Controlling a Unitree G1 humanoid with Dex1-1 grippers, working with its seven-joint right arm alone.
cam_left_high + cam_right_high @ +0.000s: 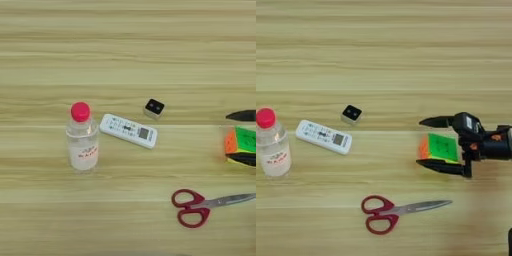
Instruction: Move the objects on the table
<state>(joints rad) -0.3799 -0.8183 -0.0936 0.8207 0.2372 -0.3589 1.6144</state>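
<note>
The multicoloured puzzle cube (440, 147), green face up, lies at the right of the light-yellow wooden table (381, 55). My right gripper (419, 142) comes in from the right and stands open around it. One black finger (437, 121) is a little beyond the cube, and the other lies along its near side. The clear bottle with a red cap (82, 141) stands upright at the left. The slim white remote (128, 131) lies beside it. The tiny white block with a black face (154, 108) sits just behind the remote's right end.
Red-handled scissors (398, 210) lie shut near the front, blades pointing right, just in front of the cube and gripper. The silver forearm (496, 145) runs off the right edge.
</note>
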